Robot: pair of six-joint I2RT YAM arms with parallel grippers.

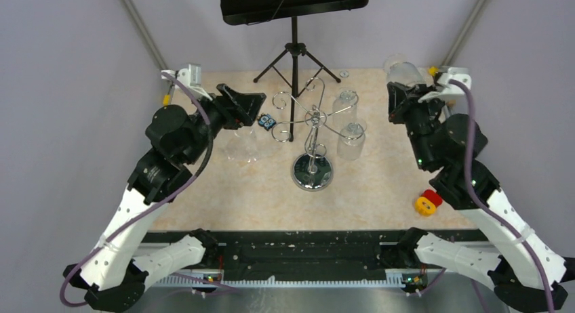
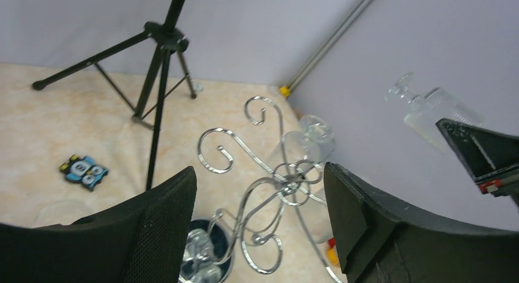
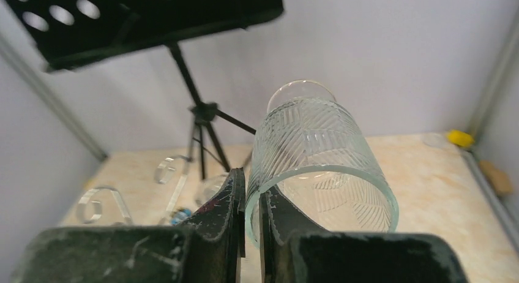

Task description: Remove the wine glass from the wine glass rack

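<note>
While left pincer (image 2: 260, 173) gapes, right pincer (image 3: 252, 194) pinches the wine glass (image 3: 318, 148) rim (off the rack (image 1: 312, 133)).

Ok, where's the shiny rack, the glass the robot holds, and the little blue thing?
wine glass rack (image 1: 321, 176): top view, on its round mirror base.
wine glass (image 3: 312, 142): right wrist view, on its ribbed bowl.
blue toy (image 2: 84, 171): left wrist view, on its middle.

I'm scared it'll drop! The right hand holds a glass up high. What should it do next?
Probably lower the right gripper slowly toward the table on its side: the wine glass is already clear of the rack, held in the air, pinched only at its rim.
</note>
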